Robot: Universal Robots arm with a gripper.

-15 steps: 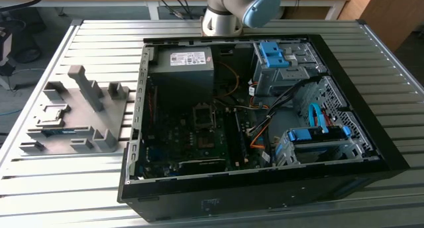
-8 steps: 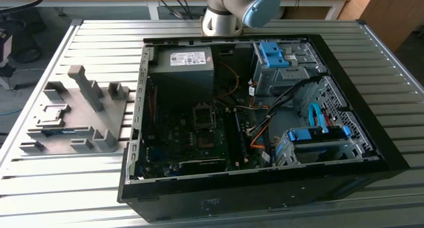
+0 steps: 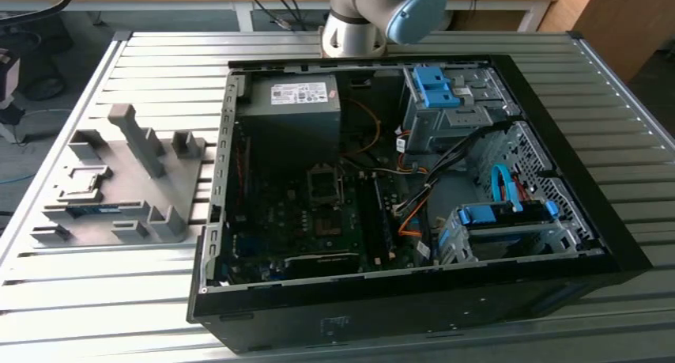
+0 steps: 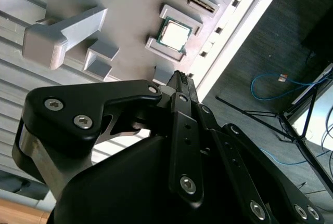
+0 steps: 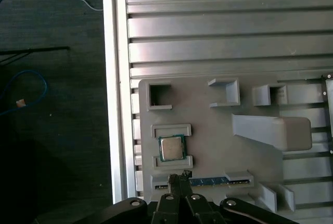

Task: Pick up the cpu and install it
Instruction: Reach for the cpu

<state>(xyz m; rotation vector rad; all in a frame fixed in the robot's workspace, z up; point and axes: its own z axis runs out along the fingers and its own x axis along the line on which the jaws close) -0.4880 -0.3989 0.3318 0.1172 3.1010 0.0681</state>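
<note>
Lying flat, metal top up, in a shallow pocket of the grey holder tray (image 5: 208,130) on the slatted bench (image 5: 223,26): the cpu (image 5: 172,148). Plain to see in both wrist views. Not yet lifted, and well apart from the open computer case (image 3: 422,181), off toward the exterior view's right, with the tray at that view's left.

Poised over the tray with the hand (image 5: 179,174) clenched on nothing, fingertips pressed together into one narrow point. Roughly above the cpu pocket. Hard to judge from these angles how high above the tray; probably clear of it, with no contact visible.

On handling, judging by looks alone: light, thin and wholly stiff, with no give under a pinch. Smooth metal on top, so likely slippery and no good place for a hold. Better taken by two opposite edges. Raised lips of the tray along two sides of the pocket, the other two sides left open: the open pair the obvious place for fingertips, low on the chip's rim. Only a gentle squeeze, kept level throughout. Delicate on the underside, in all likelihood, so no dragging across the tray and no pressing down. Far smaller than the hand, hence easy to tip, cock sideways or drop with an off-centre grip.
</note>
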